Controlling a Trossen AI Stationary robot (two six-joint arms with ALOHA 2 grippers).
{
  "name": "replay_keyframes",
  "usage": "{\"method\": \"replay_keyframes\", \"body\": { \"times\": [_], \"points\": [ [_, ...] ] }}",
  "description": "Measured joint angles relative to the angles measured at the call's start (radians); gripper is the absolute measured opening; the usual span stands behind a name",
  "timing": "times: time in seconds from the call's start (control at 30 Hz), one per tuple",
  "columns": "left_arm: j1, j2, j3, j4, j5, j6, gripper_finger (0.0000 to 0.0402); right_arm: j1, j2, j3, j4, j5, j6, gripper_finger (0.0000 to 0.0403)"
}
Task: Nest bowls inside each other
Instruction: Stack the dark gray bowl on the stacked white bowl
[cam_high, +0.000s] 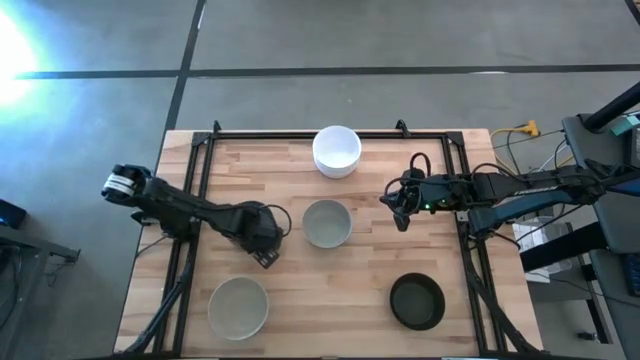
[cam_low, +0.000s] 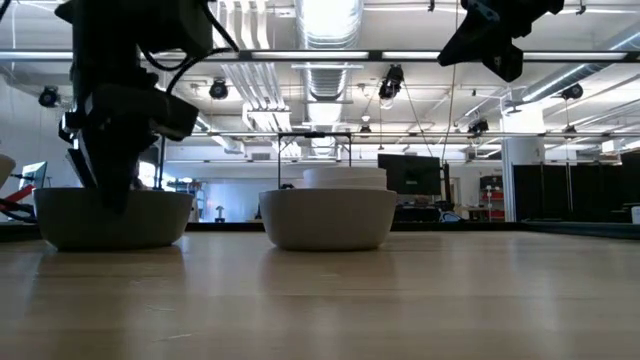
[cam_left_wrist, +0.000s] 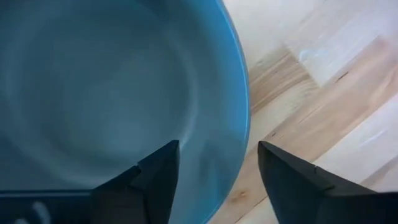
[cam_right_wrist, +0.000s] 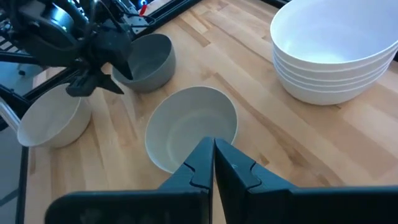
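Left of centre, our left gripper (cam_high: 266, 247), fingers apart, straddles a grey bowl's (cam_left_wrist: 93, 93) rim; a shallow bite could tip it. Right gripper (cam_high: 400, 212), fingers together, hovers right of centre.

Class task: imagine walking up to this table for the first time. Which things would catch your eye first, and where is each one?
Probably the stack of white bowls at the table's far middle edge, nested several deep. Next, the left gripper, fingers open astride the rim of a grey bowl left of centre. The black bowl stands alone near the front right, and the shut right gripper hovers right of the middle bowl.
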Motion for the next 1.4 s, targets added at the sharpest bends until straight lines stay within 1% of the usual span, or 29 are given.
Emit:
{"method": "replay_keyframes", "body": {
  "times": [0.07, 0.13, 0.27, 0.3, 0.33, 0.5, 0.7, 0.87, 1.0, 1.07, 1.13, 1.27, 1.4],
  "points": [
    [0.007, 0.016, 0.000, 0.000, 0.018, 0.023, 0.0169, 0.000, 0.000, 0.000, 0.000, 0.000, 0.000, 0.0009],
    [0.014, 0.025, 0.000, 0.000, 0.026, 0.037, 0.0131, 0.000, 0.000, 0.000, 0.000, 0.000, 0.000, 0.0009],
    [0.025, 0.017, 0.010, 0.001, 0.038, 0.097, 0.0032, 0.000, 0.000, 0.000, 0.000, -0.001, 0.000, 0.0009],
    [0.029, 0.010, 0.015, 0.001, 0.037, 0.117, 0.0017, 0.000, 0.000, 0.000, 0.000, -0.003, 0.000, 0.0009],
    [0.033, 0.001, 0.022, 0.000, 0.037, 0.134, 0.0011, 0.000, 0.000, 0.000, 0.000, -0.003, 0.000, 0.0009],
    [0.072, -0.045, 0.072, -0.003, 0.028, 0.248, 0.0003, 0.000, 0.000, 0.000, 0.001, 0.001, 0.037, 0.0009],
    [0.156, -0.113, 0.164, -0.001, -0.006, 0.400, 0.0001, 0.000, 0.000, 0.000, 0.002, 0.016, 0.095, 0.0009],
    [0.238, -0.169, 0.268, -0.001, -0.118, 0.550, 0.0001, 0.000, 0.000, 0.000, 0.007, 0.028, 0.159, 0.0009],
    [0.313, -0.179, 0.350, 0.048, -0.212, 0.782, 0.0000, 0.000, 0.000, 0.000, 0.009, 0.029, 0.166, 0.0009],
    [0.364, -0.162, 0.389, 0.114, -0.218, 0.906, 0.0000, 0.000, 0.000, 0.000, 0.009, 0.045, 0.166, 0.0009],
    [0.423, -0.121, 0.433, 0.148, -0.209, 0.982, 0.0000, 0.000, 0.000, 0.000, 0.010, 0.072, 0.175, 0.0009],
    [0.535, 0.010, 0.551, 0.165, -0.116, 1.099, 0.0000, 0.000, -0.003, 0.000, 0.030, 0.134, 0.219, 0.0009],
    [0.603, 0.162, 0.694, 0.152, -0.027, 1.212, 0.0000, -0.006, -0.011, 0.000, 0.032, 0.161, 0.244, 0.0009]
  ]
}}
